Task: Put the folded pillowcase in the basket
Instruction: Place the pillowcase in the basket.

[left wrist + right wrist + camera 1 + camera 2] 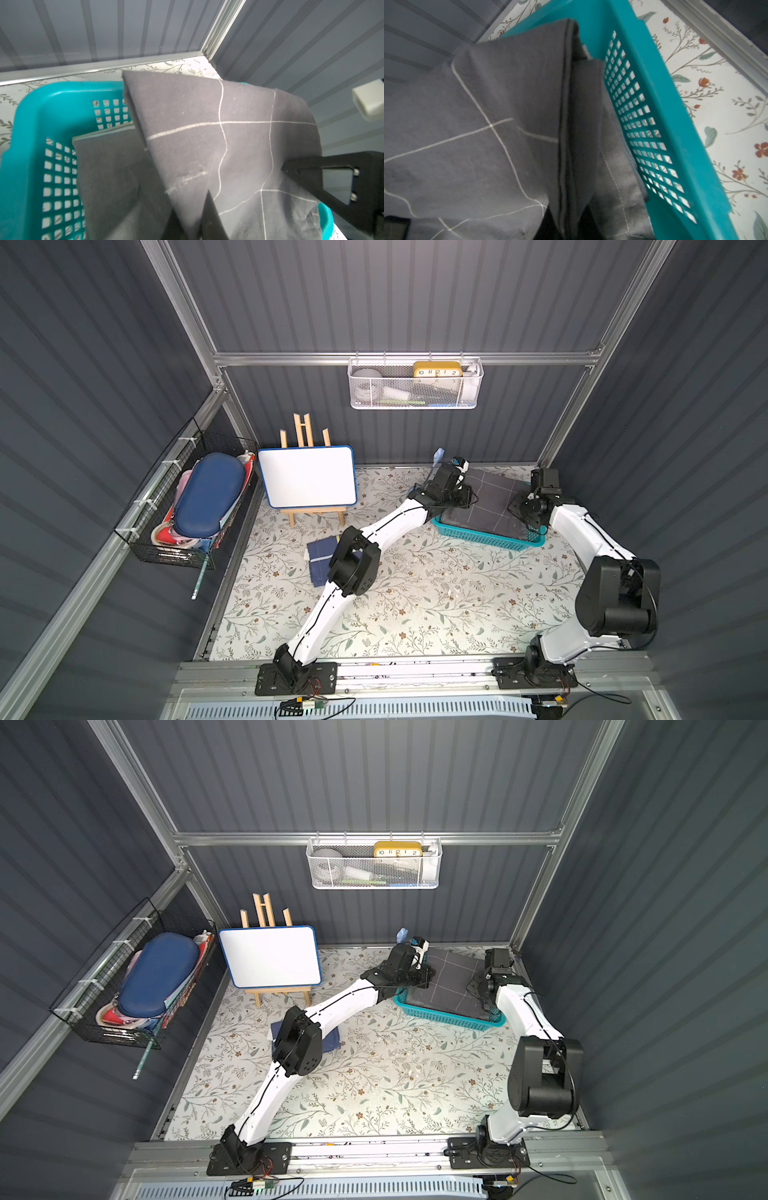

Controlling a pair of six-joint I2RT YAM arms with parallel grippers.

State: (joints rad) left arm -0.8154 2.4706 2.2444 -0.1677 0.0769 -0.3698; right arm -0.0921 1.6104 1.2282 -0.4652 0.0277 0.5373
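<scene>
Gripping opposite edges of the folded grey grid-lined pillowcase (494, 497), the left gripper (468, 494) and right gripper (518, 509) are both pinched tight on it, holding it across the open teal basket (482, 538).

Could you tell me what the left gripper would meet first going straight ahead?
The left gripper, shut on the dark grey folded pillowcase with white grid lines, would push into that cloth first; beyond, depth is unclear.
</scene>
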